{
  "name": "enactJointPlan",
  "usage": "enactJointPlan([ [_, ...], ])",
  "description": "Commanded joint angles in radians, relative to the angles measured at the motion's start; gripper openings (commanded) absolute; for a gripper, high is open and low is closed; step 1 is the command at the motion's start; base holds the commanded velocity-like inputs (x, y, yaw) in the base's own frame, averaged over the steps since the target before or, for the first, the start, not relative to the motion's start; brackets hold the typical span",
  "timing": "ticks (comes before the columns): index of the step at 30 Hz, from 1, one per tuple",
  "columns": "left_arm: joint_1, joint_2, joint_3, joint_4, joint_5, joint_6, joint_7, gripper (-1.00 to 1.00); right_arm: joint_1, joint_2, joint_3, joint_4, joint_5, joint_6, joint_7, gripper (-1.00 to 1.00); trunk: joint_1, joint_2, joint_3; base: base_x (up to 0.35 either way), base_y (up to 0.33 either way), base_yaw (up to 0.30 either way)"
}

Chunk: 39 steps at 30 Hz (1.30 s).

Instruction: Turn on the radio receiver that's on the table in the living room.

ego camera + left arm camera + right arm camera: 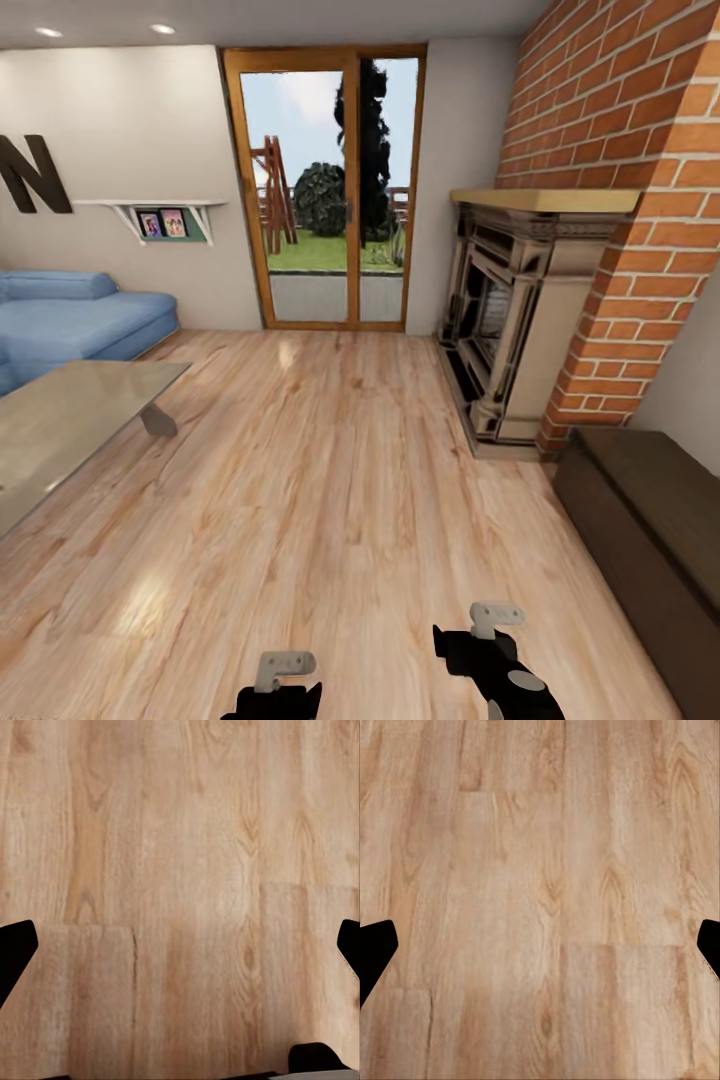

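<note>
A living room with a light wood floor [330, 470]. Both end effectors, left [180, 945] and right [540, 945], hang released over bare floorboards. Ahead and left of the left end effector stands the glossy low table [70, 420], a blue sofa [80, 320] beyond it. A brick fireplace [520, 320] stands ahead right.

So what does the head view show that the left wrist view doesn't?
Head view alone: a corner of the low table with a glossy grey-beige top, a long light-blue sofa, a wood-framed glass door onto a garden, a red brick chimney wall with a beige stone fireplace, a dark brown bench, and both arms low in frame.

Left wrist view alone: the left gripper up close, jaws wide apart at the picture's edges, nothing between them.

Both share the light wood plank floor.
</note>
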<state>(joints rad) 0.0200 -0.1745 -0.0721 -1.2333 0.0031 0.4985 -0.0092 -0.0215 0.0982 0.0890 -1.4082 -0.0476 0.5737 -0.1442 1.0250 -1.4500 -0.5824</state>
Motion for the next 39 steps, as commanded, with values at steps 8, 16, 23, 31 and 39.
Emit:
enactJointPlan([
  [8,0.0,0.0,0.0,0.0,0.0,0.0,0.0,1.0,0.0,0.0,-0.001,0.0,0.0,0.0,0.0,1.0,0.0,0.0,-0.003,0.316,-0.192,0.3],
  [16,0.0,0.0,0.0,0.0,0.0,0.0,0.0,1.0,0.0,0.0,-0.001,0.0,0.0,0.0,0.0,1.0,0.0,0.0,-0.005,0.316,-0.192,0.3],
  [23,0.0,0.0,0.0,0.001,0.0,0.0,0.0,1.0,0.0,0.0,0.0,0.0,0.0,0.0,0.0,1.0,0.0,0.0,-0.008,0.316,-0.192,0.3],
  [31,0.0,0.0,0.0,0.001,0.0,0.0,0.0,1.0,0.0,0.0,-0.001,0.0,0.0,0.0,0.0,1.0,0.0,0.0,-0.011,0.316,-0.192,0.3],
  [39,0.0,0.0,0.0,0.0,0.0,0.0,0.0,1.0,0.0,0.0,0.0,0.0,0.0,0.0,0.0,1.0,0.0,0.0,-0.013,0.316,-0.191,0.3],
])
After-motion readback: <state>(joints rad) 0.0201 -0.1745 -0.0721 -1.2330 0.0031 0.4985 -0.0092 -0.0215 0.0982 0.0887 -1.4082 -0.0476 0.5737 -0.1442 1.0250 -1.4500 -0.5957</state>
